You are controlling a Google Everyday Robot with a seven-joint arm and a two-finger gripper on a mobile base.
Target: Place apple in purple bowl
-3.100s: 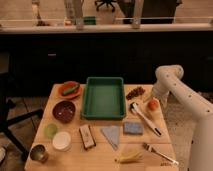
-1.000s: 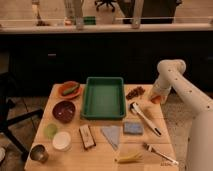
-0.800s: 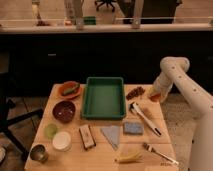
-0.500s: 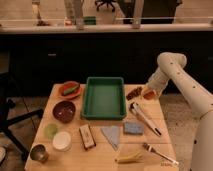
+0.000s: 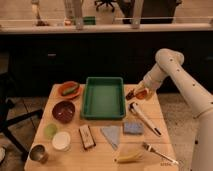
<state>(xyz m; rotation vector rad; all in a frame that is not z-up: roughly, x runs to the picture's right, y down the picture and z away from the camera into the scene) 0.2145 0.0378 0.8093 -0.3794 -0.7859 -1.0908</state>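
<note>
Clamped tight on the apple [image 5: 142, 94], claw [image 5: 136, 93] held low over the right rear part of the surface [image 5: 95, 159], just right of the green tray's [image 5: 104, 80] far corner, well apart from the purple bowl [image 5: 63, 111] resting left of that tray, in front of the orange plate [image 5: 68, 90].

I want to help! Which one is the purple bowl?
Find the big green tray in the middle. The purple bowl sits just left of it, opposite the end effector gripping the apple on the right. It's dark maroon, unlike the orange plate behind and pale green bowl in front.
</note>
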